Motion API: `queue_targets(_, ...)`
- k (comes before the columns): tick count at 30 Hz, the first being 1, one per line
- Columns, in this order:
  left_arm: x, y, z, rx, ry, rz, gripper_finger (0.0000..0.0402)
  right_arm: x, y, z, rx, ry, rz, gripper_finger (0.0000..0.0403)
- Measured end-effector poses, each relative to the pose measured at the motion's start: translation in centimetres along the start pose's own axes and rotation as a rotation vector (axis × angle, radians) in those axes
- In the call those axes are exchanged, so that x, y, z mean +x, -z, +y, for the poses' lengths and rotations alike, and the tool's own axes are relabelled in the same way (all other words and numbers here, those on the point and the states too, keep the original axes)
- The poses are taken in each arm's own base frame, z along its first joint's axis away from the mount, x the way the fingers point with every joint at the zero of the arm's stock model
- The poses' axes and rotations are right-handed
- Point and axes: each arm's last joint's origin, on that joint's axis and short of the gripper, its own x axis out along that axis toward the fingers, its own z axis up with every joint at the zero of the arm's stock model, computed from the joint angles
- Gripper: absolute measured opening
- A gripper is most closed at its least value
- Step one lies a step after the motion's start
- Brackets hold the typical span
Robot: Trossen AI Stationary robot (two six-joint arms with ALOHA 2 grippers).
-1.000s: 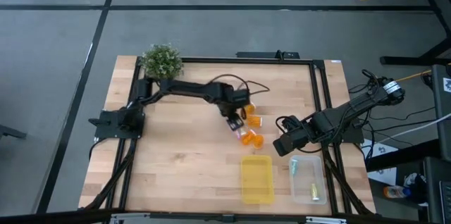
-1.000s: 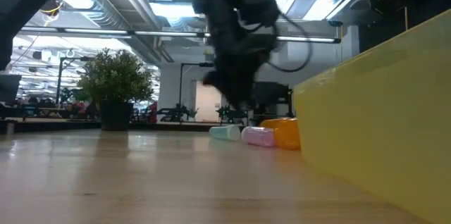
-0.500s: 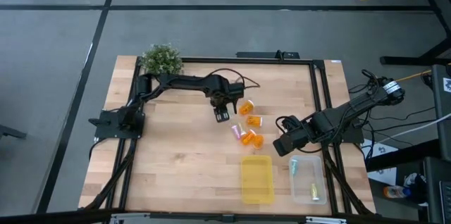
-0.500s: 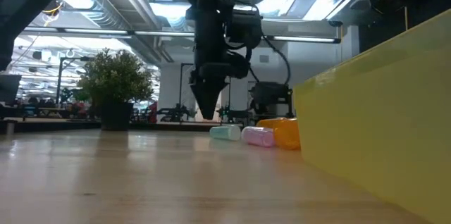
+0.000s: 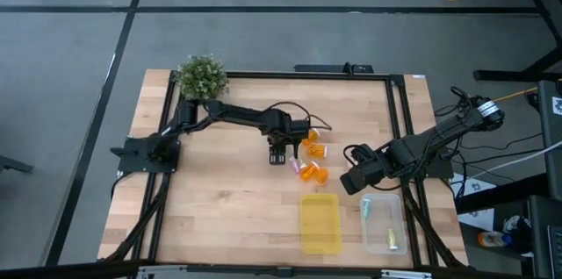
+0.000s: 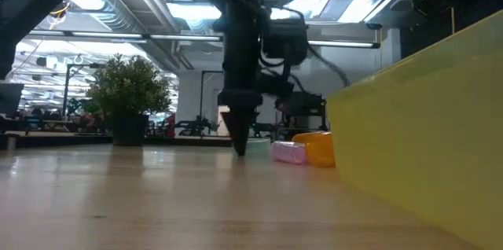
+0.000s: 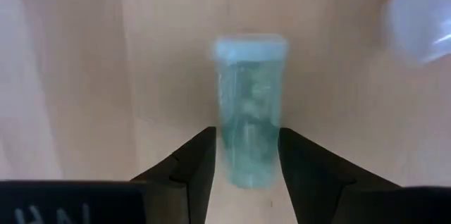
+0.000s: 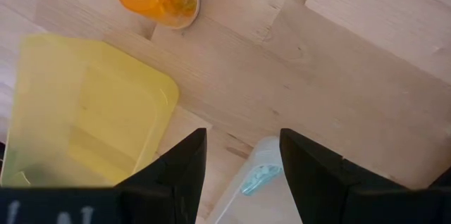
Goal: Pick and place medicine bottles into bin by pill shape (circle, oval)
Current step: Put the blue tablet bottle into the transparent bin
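My left gripper point(image 5: 277, 149) points down at the table's middle, open around a pale bottle with a teal cap point(image 7: 250, 104) that lies on its side. In the low view my gripper point(image 6: 240, 149) hides part of that bottle. Just to the right lie a purple-capped bottle point(image 5: 294, 163) and several orange bottles point(image 5: 314, 172). My right gripper point(image 5: 351, 181) is open and empty, hovering between the orange bottles and the bins. My left gripper has the teal-capped bottle's two long sides point(image 7: 243, 160) between its two fingers, near the end away from the cap. The fingers come from above, pointing down. The bottle lies flat on the table.
A yellow bin point(image 5: 320, 224) stands near the front edge, and a clear bin point(image 5: 385, 224) holding two bottles stands to its right. A potted plant point(image 5: 201, 75) stands at the far left corner. A black frame point(image 5: 392, 95) edges the table.
My left gripper has drawn away from the orange bottles toward the table's left, risen, then come a little back and gone down to the table over the teal-capped bottle. The bottles have stayed where they were.
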Motion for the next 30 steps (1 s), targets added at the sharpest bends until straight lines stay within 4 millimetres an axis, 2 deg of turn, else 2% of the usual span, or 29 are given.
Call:
queue_targets(13, -0.5, -2.1, -3.7, 0.021, 0.073, -0.205, 0.0149, 0.0, 0.0, 0.2, 0.007, -0.018, 0.0, 0.0182)
queue_targets(30, -1.0, -3.0, -6.3, -0.017, 0.094, -0.312, 0.0149, 0.0, 0.0, 0.5, 0.006, -0.051, 0.008, 0.0182)
